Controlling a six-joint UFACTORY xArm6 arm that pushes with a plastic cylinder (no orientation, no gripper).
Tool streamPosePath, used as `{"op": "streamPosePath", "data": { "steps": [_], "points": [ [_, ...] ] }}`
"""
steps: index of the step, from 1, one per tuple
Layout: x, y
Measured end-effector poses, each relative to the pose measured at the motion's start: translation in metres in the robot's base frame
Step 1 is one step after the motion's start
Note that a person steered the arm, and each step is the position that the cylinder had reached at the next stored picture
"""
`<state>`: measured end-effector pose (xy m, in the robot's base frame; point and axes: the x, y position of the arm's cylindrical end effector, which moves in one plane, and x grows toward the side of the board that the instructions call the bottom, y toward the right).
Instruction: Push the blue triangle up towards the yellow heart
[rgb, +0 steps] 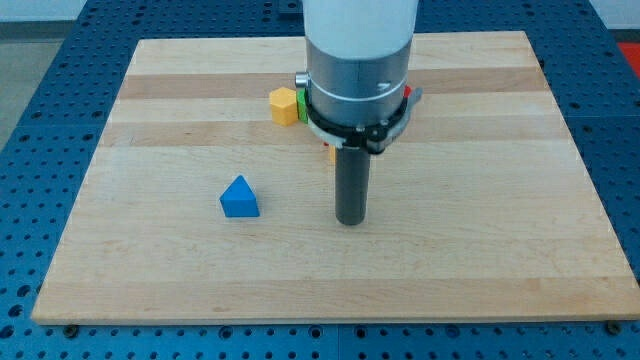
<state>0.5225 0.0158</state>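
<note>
Your tip stands clear to the right of the blue triangle, touching nothing; I judge you're approaching, so next get below it, then push toward the yellow block

The arm is a wide white cylinder at the top, with a grey metal collar below it. Under the collar sits a thin black ring with a small bracket. From that ring hangs a straight dark rod ending in my tip.
</note>
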Motion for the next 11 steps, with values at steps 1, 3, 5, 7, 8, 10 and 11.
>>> {"op": "streamPosePath", "data": {
  "steps": [1, 3, 5, 7, 8, 10, 11],
  "points": [
    [0.013, -0.007],
    [0.013, -0.055],
    [0.013, -0.069],
    [0.013, -0.106],
    [0.013, -0.132],
    [0.013, -0.152],
    [0.013, -0.152]
  ]
}}
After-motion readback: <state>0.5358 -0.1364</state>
